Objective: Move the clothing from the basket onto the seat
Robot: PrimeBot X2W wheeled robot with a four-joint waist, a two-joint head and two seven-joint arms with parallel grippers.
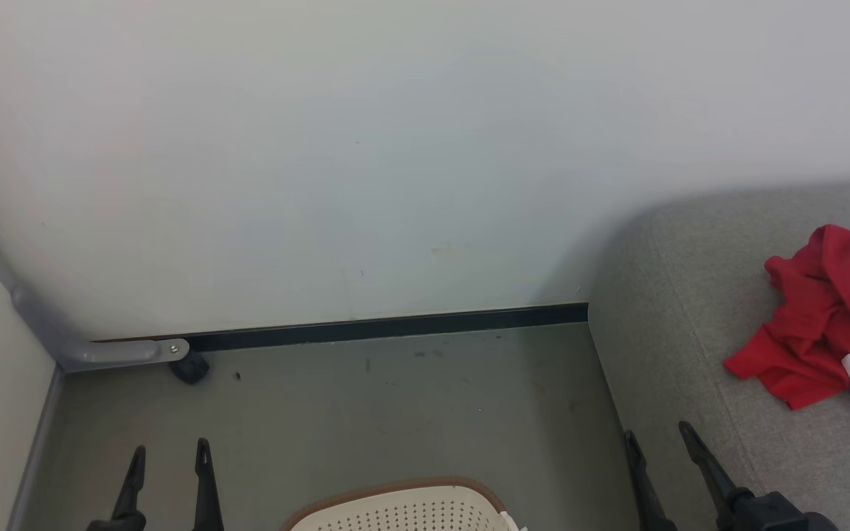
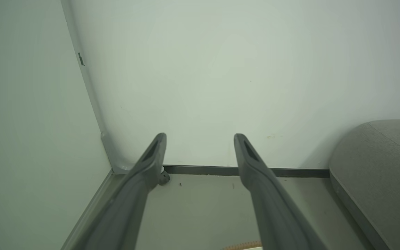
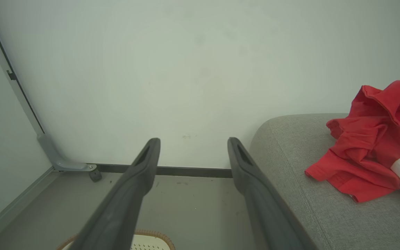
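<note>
Wall [image 1: 395,147] pale, far, across whole scene. Floor [image 1: 395,413] grey, dark skirting at far edge.
Seat [image 1: 690,332] right, rounded corner toward wall.
Clothing [image 1: 816,317] red with white panel, crumpled heap on seat, far right.
Basket [image 1: 403,509] near centre on floor, left of seat; brown rim and perforated wall visible, contents cannot tell.
Left gripper [image 1: 171,446] near left, over floor, fingers spread, empty.
Right gripper [image 1: 657,431] near right, at seat's edge, fingers spread, empty.
</note>
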